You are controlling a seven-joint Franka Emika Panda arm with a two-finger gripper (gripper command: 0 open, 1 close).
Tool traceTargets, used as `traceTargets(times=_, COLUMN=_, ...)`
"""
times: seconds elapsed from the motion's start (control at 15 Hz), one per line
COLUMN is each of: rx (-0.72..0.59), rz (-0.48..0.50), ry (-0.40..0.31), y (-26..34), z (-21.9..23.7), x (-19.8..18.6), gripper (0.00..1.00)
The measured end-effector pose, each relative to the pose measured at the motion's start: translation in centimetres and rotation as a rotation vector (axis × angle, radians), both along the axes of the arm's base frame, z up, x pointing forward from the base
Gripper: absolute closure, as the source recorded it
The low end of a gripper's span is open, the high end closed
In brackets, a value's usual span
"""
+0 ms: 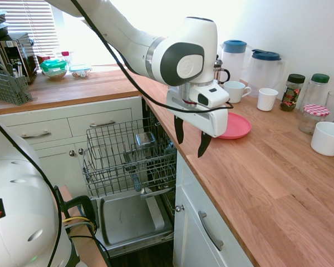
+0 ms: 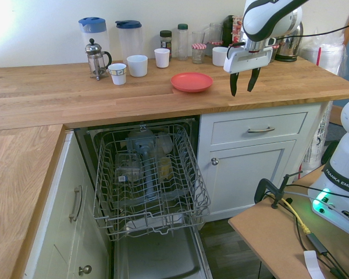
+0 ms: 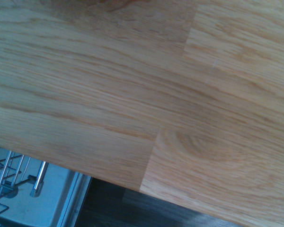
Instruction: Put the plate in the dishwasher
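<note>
While the round, flat coral-red plate (image 2: 191, 82) lies on the oak-block wooden countertop (image 2: 58, 87), the white arm's two-finger gripper (image 2: 245, 82) hangs above the counter beside it, pointing straight down, its dark fingers (image 1: 179, 129) spread wide and holding nothing. The plate and gripper are apart, not touching. Below the counter edge, the under-counter dishwasher (image 2: 157, 256) stands open with its grey wire rack (image 2: 151, 174) pulled out over the steel inner door. The wrist view shows bare wood grain and a corner of the rack (image 3: 12, 175).
</note>
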State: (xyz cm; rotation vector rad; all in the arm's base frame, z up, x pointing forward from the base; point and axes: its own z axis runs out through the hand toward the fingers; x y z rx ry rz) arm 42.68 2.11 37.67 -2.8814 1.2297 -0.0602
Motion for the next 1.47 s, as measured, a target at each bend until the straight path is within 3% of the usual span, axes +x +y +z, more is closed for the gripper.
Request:
traceTargets(times=0.47, rx=0.038, rz=-0.064, ry=-0.042, y=0.5, z=1.1, x=1.5, gripper=0.0)
traceTargets(times=0.87, rx=0.168, rz=-0.233, ry=-0.108, y=-2.4, z=2.0, x=9.0, gripper=0.0)
traceTargets(times=1.13, rx=0.308, rz=-0.313, ry=-0.108, y=-4.1, z=0.6, x=13.5, gripper=0.0)
traceTargets(times=1.47, rx=0.4, rz=-0.374, ry=-0.08, y=-5.4, z=-2.1, x=16.4, gripper=0.0)
